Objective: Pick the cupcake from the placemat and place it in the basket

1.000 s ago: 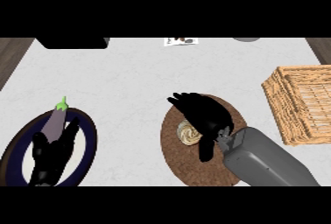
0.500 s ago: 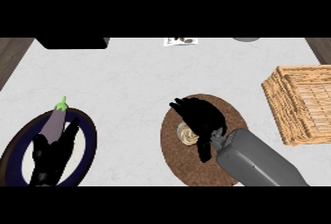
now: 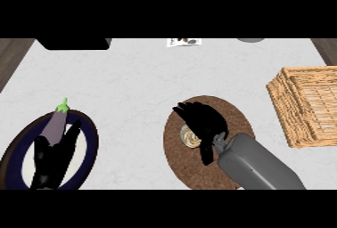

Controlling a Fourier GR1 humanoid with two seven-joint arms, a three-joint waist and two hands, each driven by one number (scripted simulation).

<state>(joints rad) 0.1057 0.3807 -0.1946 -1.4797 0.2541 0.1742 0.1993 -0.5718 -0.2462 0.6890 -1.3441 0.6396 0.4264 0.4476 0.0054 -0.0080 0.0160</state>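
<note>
A small cream-topped cupcake [image 3: 188, 136] sits on the round brown placemat [image 3: 230, 113] in the middle of the counter. My right hand [image 3: 205, 122] hovers over the cupcake's right side. Its fingers reach past the cupcake toward the far left, and the thumb points back near the forearm. The hand is spread and not closed on the cupcake, and it hides part of it. The wicker basket [image 3: 309, 107] stands at the right edge, apart from the hand. My left hand [image 3: 47, 158] rests open at the lower left.
A dark-rimmed plate [image 3: 89, 133] at the lower left holds a purple eggplant [image 3: 56, 124], partly under my left hand. A black object [image 3: 72, 43], a small card [image 3: 184, 42] and a grey thing [image 3: 250, 39] lie along the far edge.
My right hand and forearm have shifted slightly to the left and closer over the cupcake. The left hand and the cupcake have not moved.
</note>
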